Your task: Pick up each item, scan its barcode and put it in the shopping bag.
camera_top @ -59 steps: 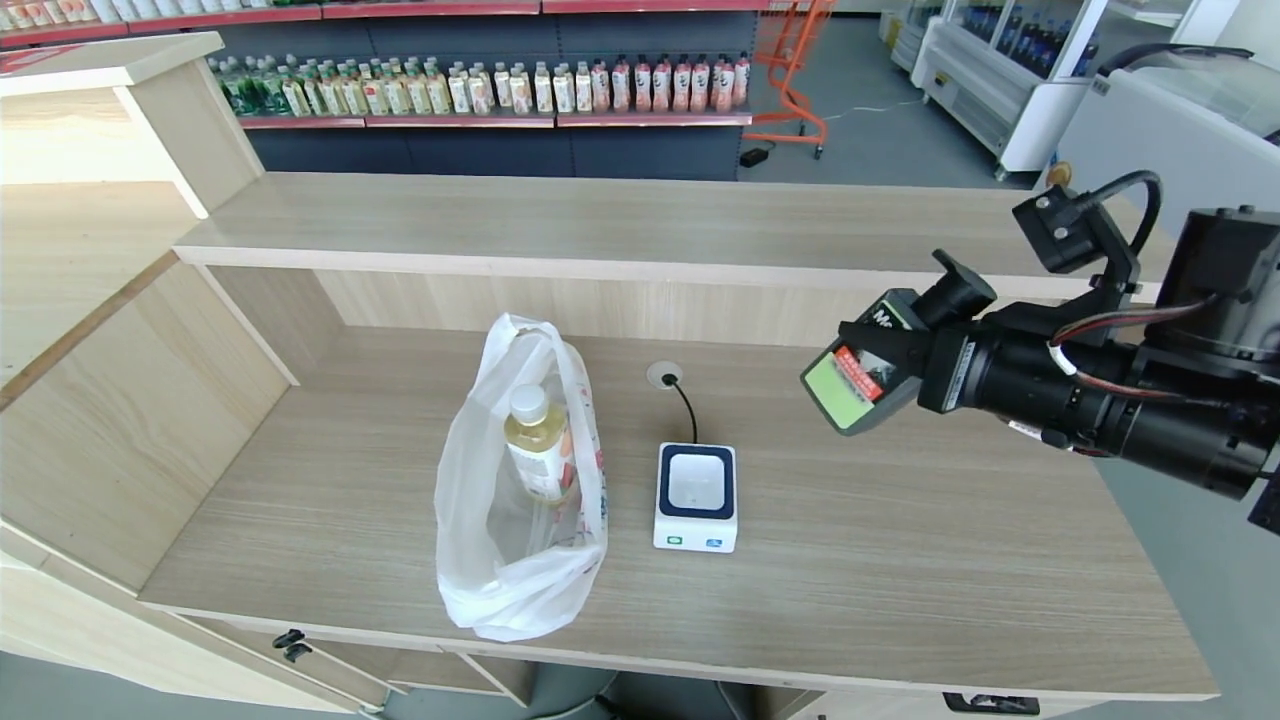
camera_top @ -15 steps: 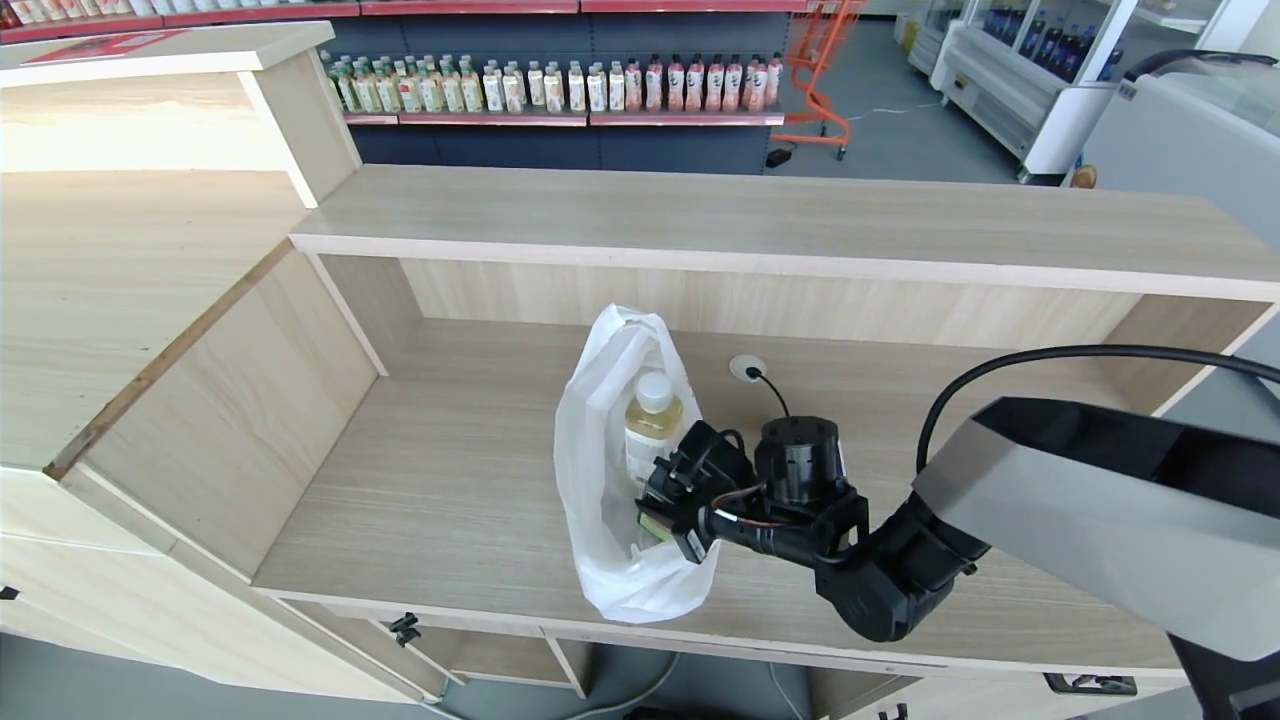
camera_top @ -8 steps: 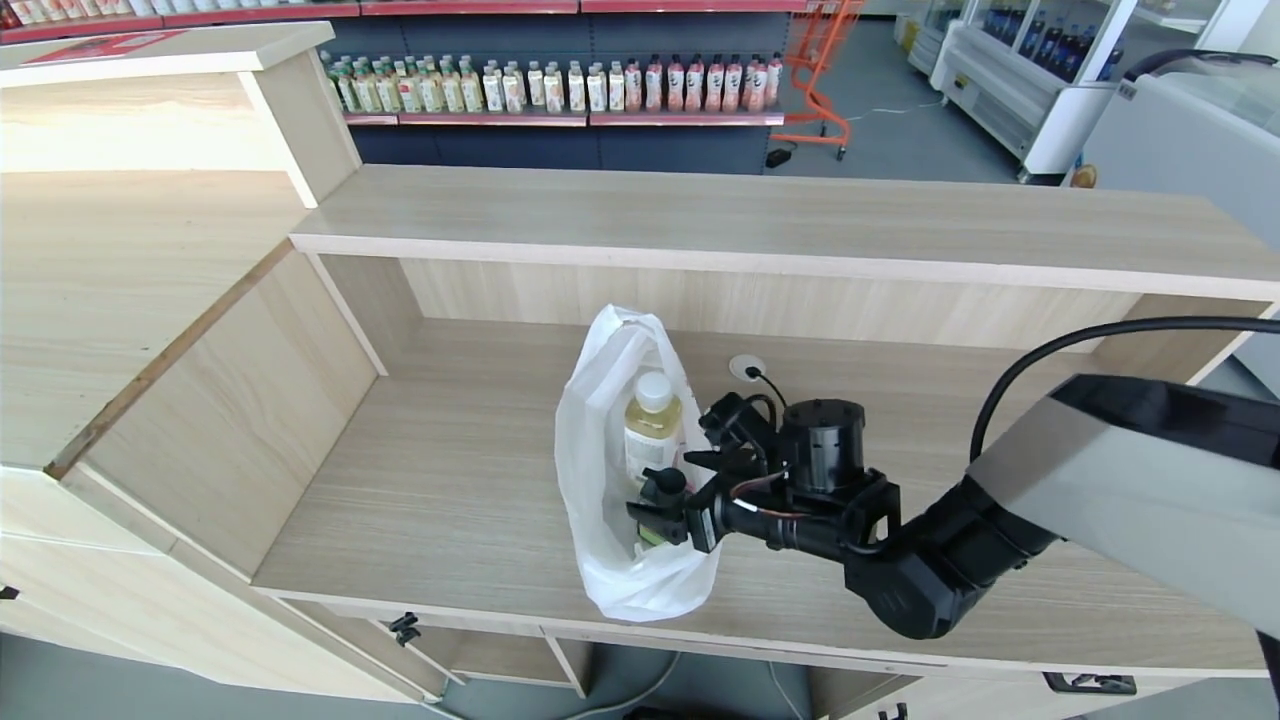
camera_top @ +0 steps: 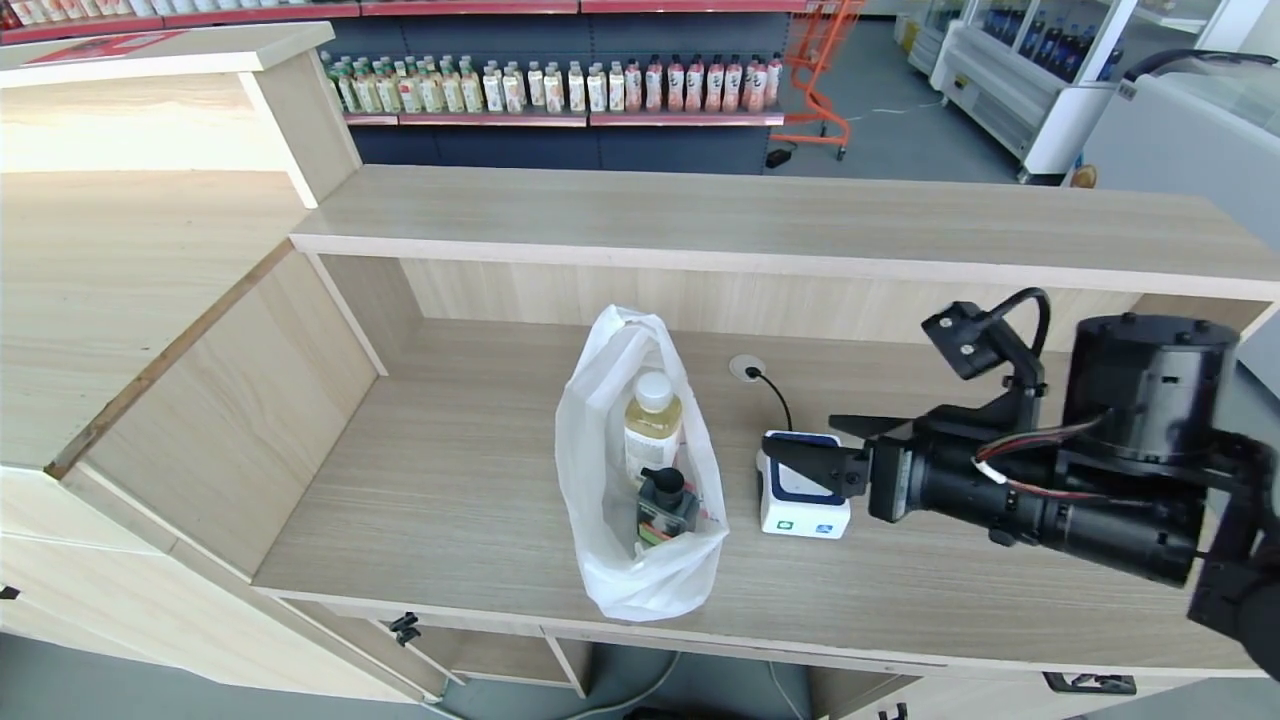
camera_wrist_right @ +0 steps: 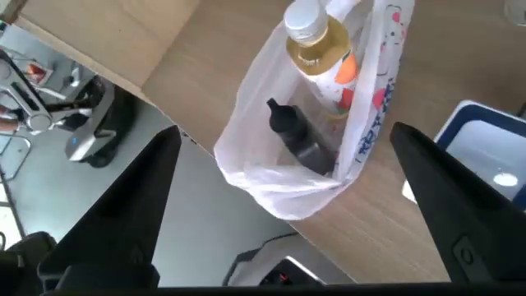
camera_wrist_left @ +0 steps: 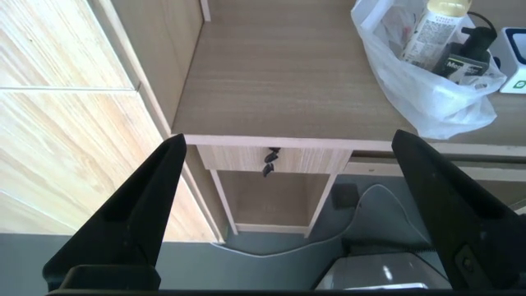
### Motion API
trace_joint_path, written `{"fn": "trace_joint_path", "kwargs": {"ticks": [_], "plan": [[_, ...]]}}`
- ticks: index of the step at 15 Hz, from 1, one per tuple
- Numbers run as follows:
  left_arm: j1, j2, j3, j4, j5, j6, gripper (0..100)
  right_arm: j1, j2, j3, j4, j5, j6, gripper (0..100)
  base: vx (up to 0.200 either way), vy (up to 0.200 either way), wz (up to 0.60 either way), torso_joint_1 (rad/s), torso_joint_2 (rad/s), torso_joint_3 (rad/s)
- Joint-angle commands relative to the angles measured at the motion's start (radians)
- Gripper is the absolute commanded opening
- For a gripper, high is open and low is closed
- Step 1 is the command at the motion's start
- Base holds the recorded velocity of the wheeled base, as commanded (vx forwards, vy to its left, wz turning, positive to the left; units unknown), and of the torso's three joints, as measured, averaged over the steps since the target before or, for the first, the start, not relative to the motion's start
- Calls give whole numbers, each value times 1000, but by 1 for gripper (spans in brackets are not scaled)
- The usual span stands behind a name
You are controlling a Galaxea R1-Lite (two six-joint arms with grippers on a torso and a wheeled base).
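A white shopping bag stands open on the wooden desk. Inside it are a pale tea bottle with a white cap and a dark bottle with a black pump top. To the right of the bag, my right gripper hangs open and empty over the white scanner. Its wrist view looks down on the bag, both bottles and the scanner. My left gripper is open off the desk's front edge, with the bag beyond it.
A raised counter shelf runs behind the desk and a wooden side wall closes its left. The scanner's cable runs to a grommet. Drawer handles sit under the front edge. Bare desk lies left of the bag.
My right gripper has let go of the dark bottle inside the bag, opened and drawn back to the right. The dark bottle now rests in the bag beside the tea bottle.
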Motion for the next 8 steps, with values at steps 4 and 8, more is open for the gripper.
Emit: {"fn": "trace_joint_path", "kwargs": {"ticks": [4,8], "plan": [[0,0,0,0,0,0,100,-386,-957,546,402,-256,-137,100,0,0,0,0,0,0],[0,1,0,0,0,0,100,-543,-1474,628,708,-251,-221,100,0,0,0,0,0,0]]}}
